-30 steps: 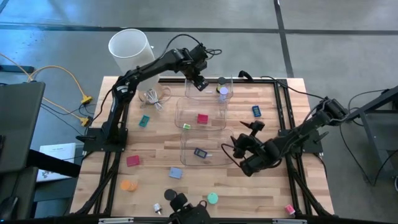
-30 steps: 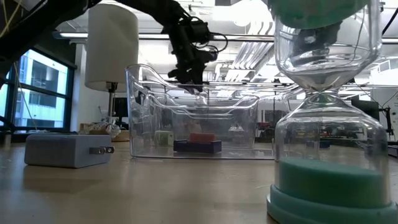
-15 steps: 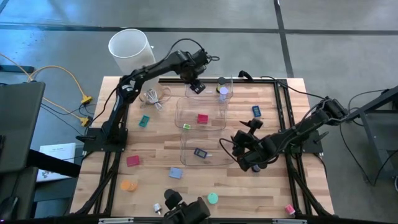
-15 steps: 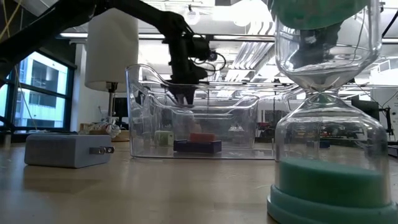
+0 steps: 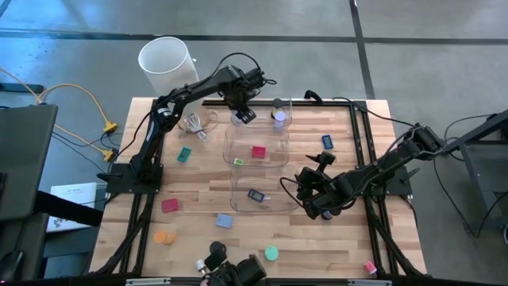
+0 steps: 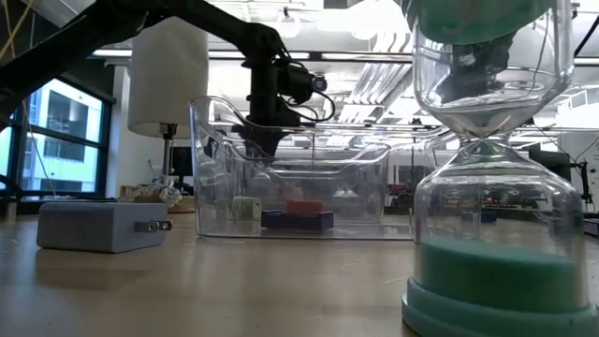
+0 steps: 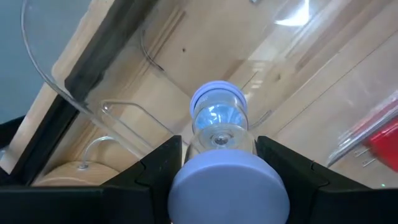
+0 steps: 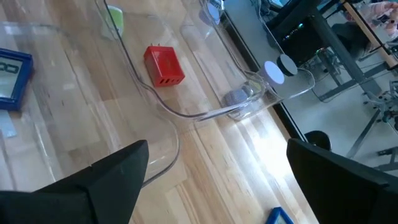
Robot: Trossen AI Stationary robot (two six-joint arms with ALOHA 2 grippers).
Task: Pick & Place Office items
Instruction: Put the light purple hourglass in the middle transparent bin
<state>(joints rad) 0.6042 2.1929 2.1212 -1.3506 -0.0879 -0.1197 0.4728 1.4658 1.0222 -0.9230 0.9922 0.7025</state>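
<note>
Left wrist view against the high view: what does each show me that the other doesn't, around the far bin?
Only the left wrist view: a lavender-capped hourglass between the left gripper fingers, held over the clear bin.

Only the high view: the whole table, the right gripper open beside the near bin, the white cylinder, and loose items such as the orange disc.

Both: the far bin and the red block in the middle bin.

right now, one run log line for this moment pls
left gripper: shut on lavender hourglass, above far clear bin | right gripper: open, empty, beside near clear bin | red block: in middle bin
</note>
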